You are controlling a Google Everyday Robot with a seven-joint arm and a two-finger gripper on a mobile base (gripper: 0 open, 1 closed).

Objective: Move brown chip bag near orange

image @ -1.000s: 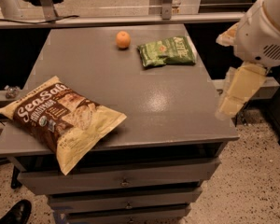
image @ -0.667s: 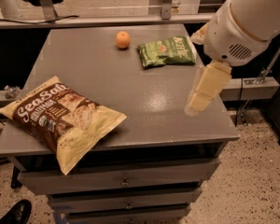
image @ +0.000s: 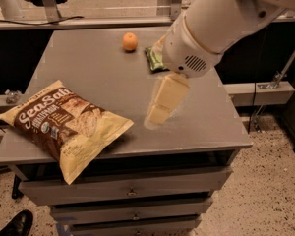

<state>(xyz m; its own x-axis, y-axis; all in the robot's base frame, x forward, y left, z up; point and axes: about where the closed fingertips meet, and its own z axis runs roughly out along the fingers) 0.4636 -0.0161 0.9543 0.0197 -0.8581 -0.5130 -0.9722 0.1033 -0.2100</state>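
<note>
The brown chip bag [image: 64,124] lies flat at the front left of the grey table [image: 88,73], its corner hanging over the front edge. The orange [image: 130,41] sits at the back middle of the table. My gripper [image: 160,109] hangs from the white arm over the table's middle, to the right of the bag and apart from it, well in front of the orange. Its pale yellow fingers [image: 166,98] point down toward the tabletop and hold nothing that I can see.
A green chip bag [image: 155,58] lies at the back right of the orange, mostly hidden behind my arm [image: 221,23]. The table has drawers [image: 128,191] below its front edge. A shelf rail runs behind the table. A shoe [image: 14,225] shows at the bottom left.
My arm has swung left from beyond the table's right edge to over its middle, now covering most of the green bag. The brown bag and orange have not moved.
</note>
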